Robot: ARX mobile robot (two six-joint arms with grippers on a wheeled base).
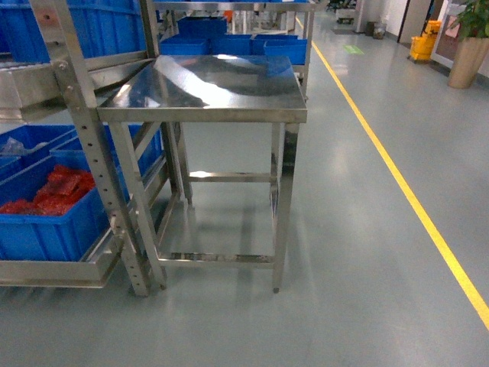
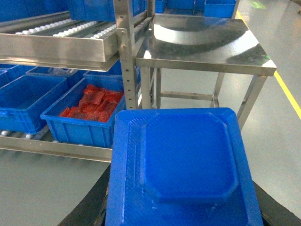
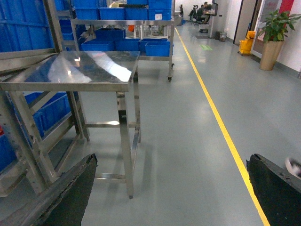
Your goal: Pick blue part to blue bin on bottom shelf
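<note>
- Only our left wrist view shows the blue part (image 2: pixel 186 169), gripped by the left end effector (image 2: pixel 183 214).
- Right end effector (image 3: pixel 174 193) gapes, empty.
- Head view shows neither; the counter (image 1: pixel 206 95) stands there.

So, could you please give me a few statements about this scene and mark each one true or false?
1. The left tool holds a blue part. True.
2. The right tool carries a blue part. False: its fingers are apart with only floor between them.
3. The steel table has a bin standing on it. False: its top is bare.
4. A blue bin on the bottom shelf holds red pieces. True.
5. A yellow line runs along the floor. True.
</note>
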